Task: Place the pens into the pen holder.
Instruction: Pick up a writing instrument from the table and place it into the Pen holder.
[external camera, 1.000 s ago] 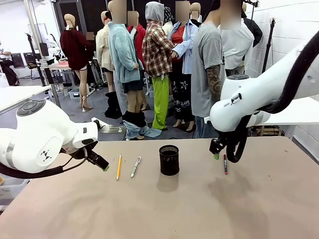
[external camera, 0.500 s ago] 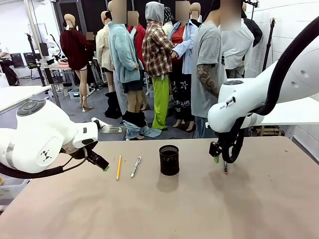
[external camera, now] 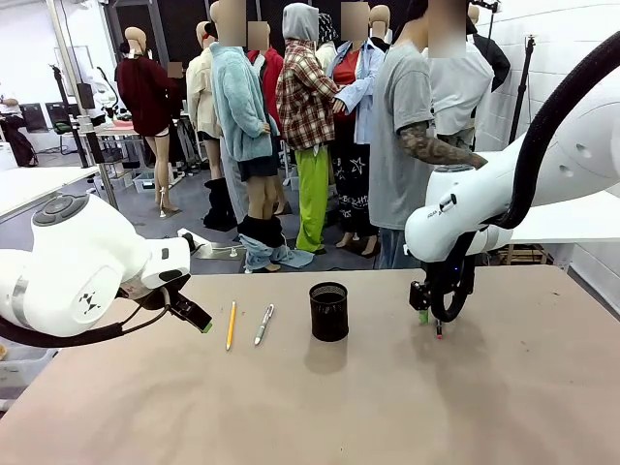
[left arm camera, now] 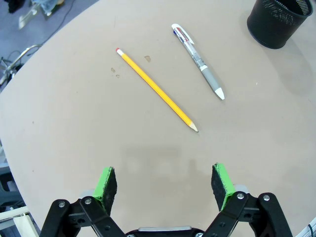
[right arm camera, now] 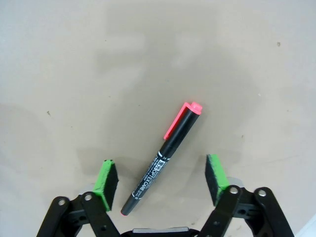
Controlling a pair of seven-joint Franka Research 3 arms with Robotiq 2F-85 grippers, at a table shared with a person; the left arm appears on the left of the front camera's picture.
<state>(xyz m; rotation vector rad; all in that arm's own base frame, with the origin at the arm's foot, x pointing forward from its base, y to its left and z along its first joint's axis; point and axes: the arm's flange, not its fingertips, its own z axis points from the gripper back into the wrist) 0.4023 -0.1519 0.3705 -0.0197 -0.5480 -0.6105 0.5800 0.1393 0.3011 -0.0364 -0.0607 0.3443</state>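
Because the dark pen (right arm camera: 165,159) lies slanted on the tabletop (right arm camera: 59,74) between the wide-open, empty right fingers (right arm camera: 107,180), right of the pen holder (external camera: 328,311), closing may twist it free. The left fingers (left arm camera: 105,183) hang open, empty.

Robotics lab: white robot arm (external camera: 77,271) at table (external camera: 291,417), gear-laden benches (external camera: 114,127) behind.
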